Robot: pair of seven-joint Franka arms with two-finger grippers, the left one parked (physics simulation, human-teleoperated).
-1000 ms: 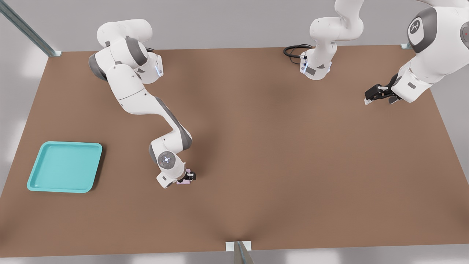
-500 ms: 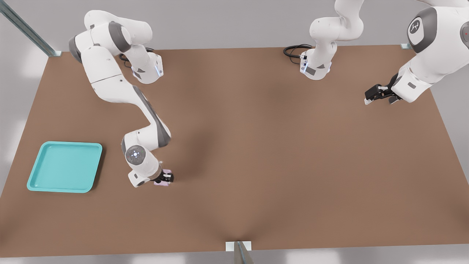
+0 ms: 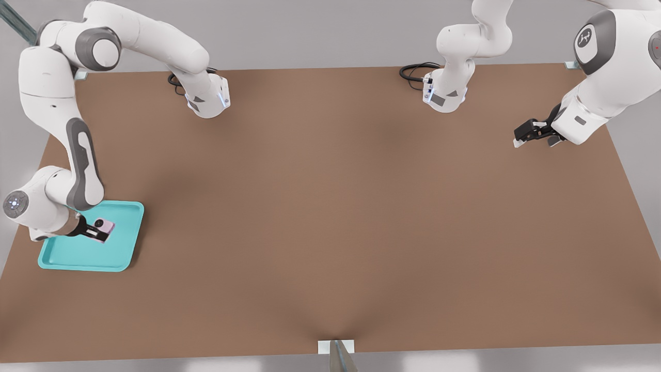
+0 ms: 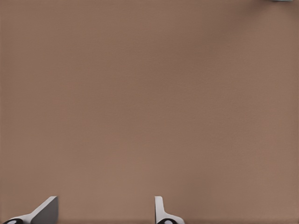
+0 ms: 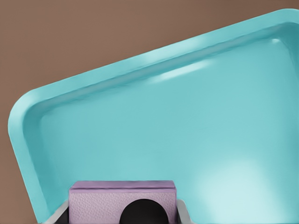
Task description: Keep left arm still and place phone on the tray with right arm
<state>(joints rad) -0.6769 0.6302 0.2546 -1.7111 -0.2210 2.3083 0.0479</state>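
Claw [image 3: 98, 231] clamped on the phone [image 3: 105, 226], a finger on either side, lens face up. Held over the tray [image 3: 117, 258] interior, toward its far half in the front view; whether phone touched tray floor could not be told. Right arm [image 3: 77, 155] reached in from the tray's far-left side, likely so the phone could be released well inside the rim. Tray sat on the desk [image 3: 361, 206] near the front view's left edge.

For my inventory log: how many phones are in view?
1. The phone is held in the gripper over the tray, at the front view's left. None seems hidden.
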